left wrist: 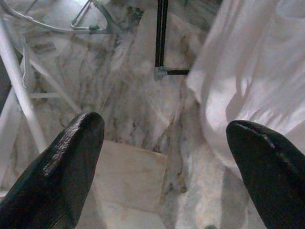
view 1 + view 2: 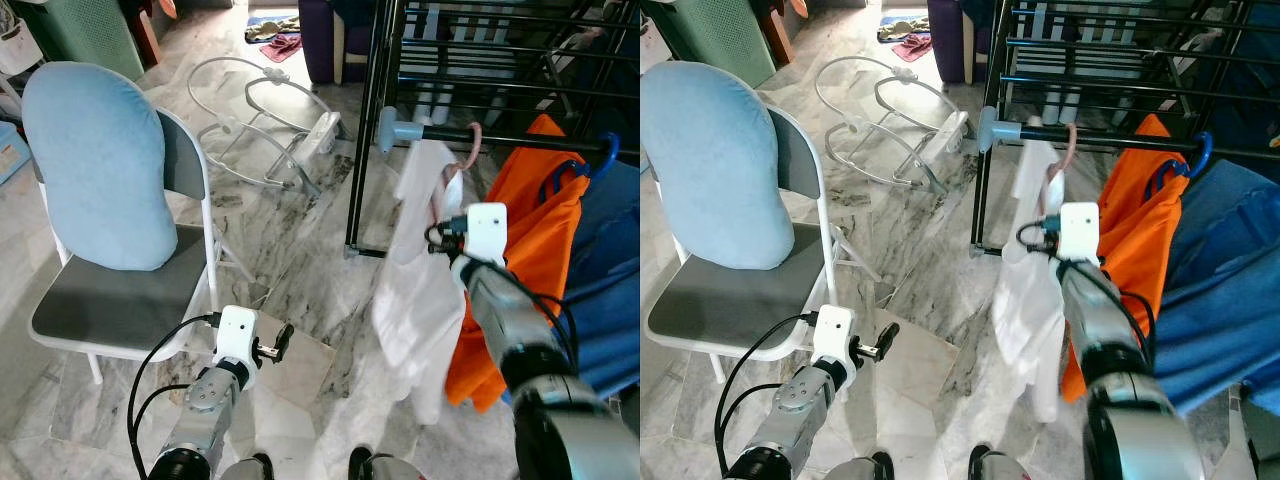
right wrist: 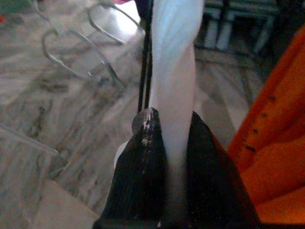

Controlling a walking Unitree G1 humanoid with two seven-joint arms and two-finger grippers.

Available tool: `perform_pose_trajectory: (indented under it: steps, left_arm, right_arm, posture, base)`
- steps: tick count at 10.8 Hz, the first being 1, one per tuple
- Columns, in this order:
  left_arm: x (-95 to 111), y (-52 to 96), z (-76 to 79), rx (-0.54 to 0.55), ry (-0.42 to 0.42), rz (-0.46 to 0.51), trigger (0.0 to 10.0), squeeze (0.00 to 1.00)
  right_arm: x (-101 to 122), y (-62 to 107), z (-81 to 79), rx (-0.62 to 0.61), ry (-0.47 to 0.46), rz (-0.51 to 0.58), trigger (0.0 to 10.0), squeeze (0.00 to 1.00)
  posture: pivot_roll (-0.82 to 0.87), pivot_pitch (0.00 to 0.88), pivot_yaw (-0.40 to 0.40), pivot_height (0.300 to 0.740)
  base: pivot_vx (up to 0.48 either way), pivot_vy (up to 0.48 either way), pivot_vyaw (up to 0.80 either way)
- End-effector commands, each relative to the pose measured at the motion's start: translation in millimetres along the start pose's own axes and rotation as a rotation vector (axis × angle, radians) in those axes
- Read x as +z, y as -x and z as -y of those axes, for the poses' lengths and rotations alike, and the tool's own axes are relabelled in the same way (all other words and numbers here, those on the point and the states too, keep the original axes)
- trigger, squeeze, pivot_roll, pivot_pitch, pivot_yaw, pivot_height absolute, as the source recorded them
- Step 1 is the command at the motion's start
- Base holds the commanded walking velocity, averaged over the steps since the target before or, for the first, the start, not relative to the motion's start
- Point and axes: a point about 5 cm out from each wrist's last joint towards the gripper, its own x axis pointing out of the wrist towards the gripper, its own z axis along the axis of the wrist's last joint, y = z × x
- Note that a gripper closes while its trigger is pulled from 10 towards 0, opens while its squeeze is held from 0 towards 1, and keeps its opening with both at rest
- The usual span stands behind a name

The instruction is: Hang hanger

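A pink hanger (image 2: 470,142) has its hook over the black rail (image 2: 520,140) of the drying rack, and a white garment (image 2: 415,290) hangs from it. My right gripper (image 3: 167,121) is raised to the garment's upper part, just below the hook, and is shut on a fold of the white cloth (image 3: 174,71). In the head views its fingertips show against the cloth. My left gripper (image 2: 280,343) is held low over the marble floor beside the chair, open, with nothing between its fingers (image 1: 71,152).
An orange garment (image 2: 540,230) on a blue hanger (image 2: 600,160) and a blue cloth (image 2: 610,280) hang right of the white one. A white folding chair (image 2: 190,290) with a light blue cushion (image 2: 100,160) stands at left. A white wire frame (image 2: 265,120) lies on the floor behind.
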Motion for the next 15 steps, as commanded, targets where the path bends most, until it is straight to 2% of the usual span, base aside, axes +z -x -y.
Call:
perform_pose_trajectory:
  steps: [1,2,3,4,5,7,9,12,15]
  left_arm:
    - [-7,3.0,-0.7,0.007,0.001,-0.028,10.0,0.0]
    - [-6,2.8,-0.5,0.01,0.008,-0.022,10.0,0.0]
    - [-6,1.8,0.3,0.027,0.008,-0.025,10.0,0.0]
    - [-7,0.9,0.3,0.04,0.006,-0.034,10.0,0.0]
    - [-7,-1.2,1.3,0.04,0.006,-0.042,10.0,0.0]
    - [-6,-3.7,4.6,0.031,-0.004,-0.047,10.0,0.0]
    - [-5,-4.9,5.5,0.035,-0.004,-0.043,10.0,0.0]
    - [-10,-0.9,0.8,0.076,0.005,-0.052,10.0,0.0]
    - [-11,-0.5,0.6,0.096,0.015,-0.051,10.0,0.0]
  right_arm:
    - [7,1.9,-1.5,0.03,0.027,0.054,0.0,0.0]
    - [15,8.3,3.7,0.02,0.028,0.141,0.0,0.0]
    - [18,23.0,5.6,0.016,0.002,0.242,2.3,0.0]
    - [12,30.3,5.0,0.01,-0.005,0.254,4.2,0.0]
    - [-5,44.0,-1.8,0.011,-0.02,0.24,10.0,0.0]
    - [-45,63.8,-22.1,0.039,-0.049,0.138,10.0,0.0]
    - [-62,71.9,-37.1,0.066,-0.068,0.077,10.0,0.0]
    - [-63,68.7,-52.5,0.108,-0.083,0.053,10.0,0.0]
    - [-62,64.5,-56.4,0.126,-0.079,0.039,10.0,0.0]
  posture:
    - [-0.03,0.167,0.038,0.74]
    - [-0.04,0.169,0.04,0.74]
    - [-0.05,0.17,0.04,0.74]
    - [-0.06,0.17,0.039,0.74]
    - [-0.08,0.163,0.046,0.74]
    - [-0.09,0.154,0.05,0.74]
    - [-0.08,0.149,0.046,0.74]
    - [-0.06,0.157,0.024,0.74]
    - [-0.07,0.171,0.016,0.74]
  base:
    - [0.0,0.0,0.0]
    - [0.0,0.0,0.0]
    - [0.0,0.0,0.0]
    - [0.0,0.0,0.0]
    - [0.0,0.0,0.0]
    - [0.0,0.0,0.0]
    - [0.0,0.0,0.0]
    - [0.0,0.0,0.0]
    - [-0.171,0.0,0.0]
